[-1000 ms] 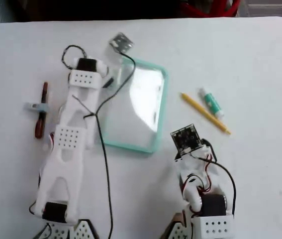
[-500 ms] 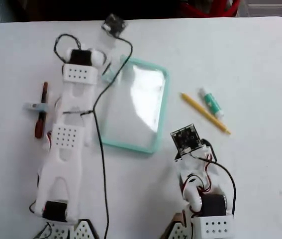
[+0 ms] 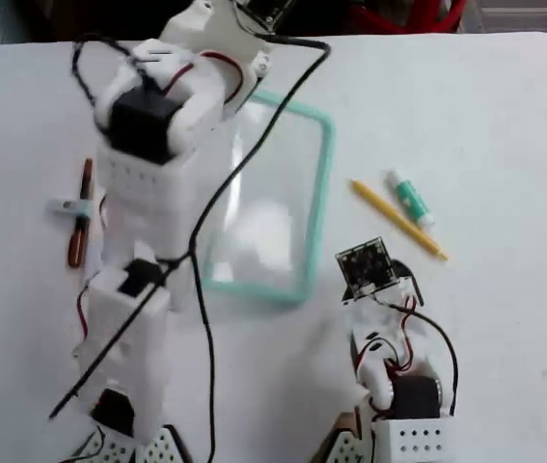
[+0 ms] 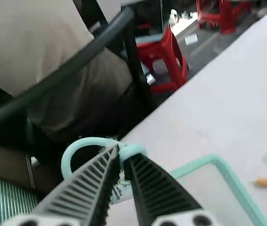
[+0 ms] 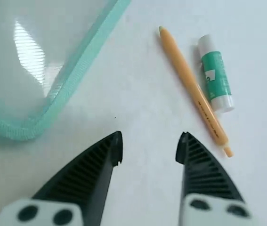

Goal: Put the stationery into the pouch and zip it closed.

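The left gripper [image 4: 120, 153] pinches the mint-green loop [image 4: 88, 141] at a corner of the clear, mint-edged plastic pouch [image 3: 283, 193], whose left edge the raised left arm [image 3: 143, 193] hides in the high view. The right gripper [image 5: 149, 141], spread wide, sits near the yellow pencil [image 5: 194, 92] and the green-and-white glue stick [image 5: 214, 75], both outside the pouch.

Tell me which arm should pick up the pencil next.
Right. The right hand is open, with the pencil and glue stick lying just ahead of it. The left hand is shut on the teal loop of the pouch, so it is occupied.
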`<action>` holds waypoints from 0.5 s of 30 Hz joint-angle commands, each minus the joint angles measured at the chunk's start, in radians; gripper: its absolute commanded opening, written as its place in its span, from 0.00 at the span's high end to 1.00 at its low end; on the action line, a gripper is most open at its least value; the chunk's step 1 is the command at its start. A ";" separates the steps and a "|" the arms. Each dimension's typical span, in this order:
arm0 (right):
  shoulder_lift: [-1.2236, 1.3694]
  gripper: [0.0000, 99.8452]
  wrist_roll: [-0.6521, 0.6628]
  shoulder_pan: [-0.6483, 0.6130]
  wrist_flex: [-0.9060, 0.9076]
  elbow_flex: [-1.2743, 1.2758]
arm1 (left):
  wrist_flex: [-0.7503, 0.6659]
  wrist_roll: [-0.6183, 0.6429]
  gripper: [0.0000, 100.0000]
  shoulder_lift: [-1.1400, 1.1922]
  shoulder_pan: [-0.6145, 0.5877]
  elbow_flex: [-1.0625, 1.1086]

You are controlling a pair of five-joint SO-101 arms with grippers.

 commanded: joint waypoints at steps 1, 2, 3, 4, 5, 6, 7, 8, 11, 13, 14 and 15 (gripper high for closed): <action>-0.012 0.87 -0.003 0.012 -0.025 -0.109 | 0.028 0.012 0.98 -0.257 0.062 -0.049; -0.010 0.87 -0.003 0.012 -0.019 -0.146 | 0.048 0.012 0.98 -0.295 0.065 -0.049; -0.010 0.87 -0.003 0.007 -0.019 -0.189 | 0.072 0.012 0.98 -0.331 0.067 -0.049; -0.010 0.86 -0.003 0.004 -0.019 -0.236 | 0.104 0.012 0.98 -0.364 0.067 -0.049; -0.010 0.85 -0.003 0.004 -0.019 -0.295 | 0.133 0.009 0.98 -0.397 0.067 -0.049; -0.010 0.83 -0.003 0.002 -0.019 -0.353 | 0.160 0.009 0.98 -0.429 0.067 -0.049; -0.010 0.81 -0.005 0.002 -0.024 -0.414 | 0.176 0.009 0.98 -0.458 0.067 -0.049; -0.010 0.80 -0.023 -0.001 -0.024 -0.479 | 0.183 0.012 0.98 -0.487 0.068 -0.044; -0.010 0.75 -0.115 -0.076 -0.012 -0.669 | 0.183 0.012 0.98 -0.596 0.071 0.054; -0.008 0.72 -0.147 -0.147 0.021 -0.778 | 0.176 0.012 0.98 -0.673 0.074 0.180; -0.007 0.71 -0.161 -0.191 0.039 -0.822 | 0.169 0.012 0.98 -0.705 0.088 0.244; -0.007 0.70 -0.180 -0.236 0.061 -0.852 | 0.158 0.012 0.98 -0.739 0.101 0.308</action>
